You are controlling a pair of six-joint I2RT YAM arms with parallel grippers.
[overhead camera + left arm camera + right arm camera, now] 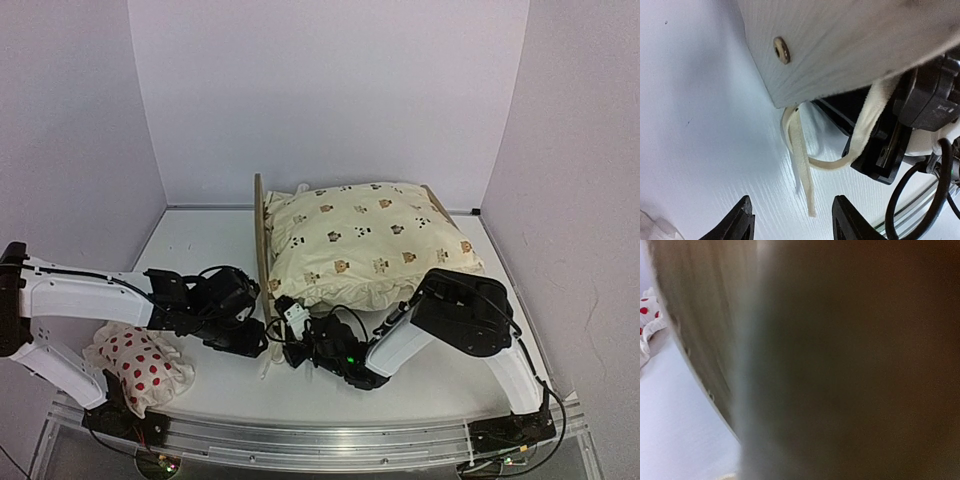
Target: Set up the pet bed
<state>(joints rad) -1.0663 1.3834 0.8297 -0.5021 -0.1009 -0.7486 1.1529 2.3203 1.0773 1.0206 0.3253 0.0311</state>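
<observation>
Left wrist view: left gripper fingers apart beside pet bed; right gripper closed, possibly pinching cushion tie.

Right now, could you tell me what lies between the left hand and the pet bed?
The left wrist view shows cream ties between left hand and pet bed.

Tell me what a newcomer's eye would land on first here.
A cream cushion with animal prints fills the middle of the table, lying on the pet bed, whose wooden end board stands at its left side. The left arm and right arm meet at the bed's near left corner, where a cream tie dangles. A white pillow with red spots sits at the near left.
</observation>
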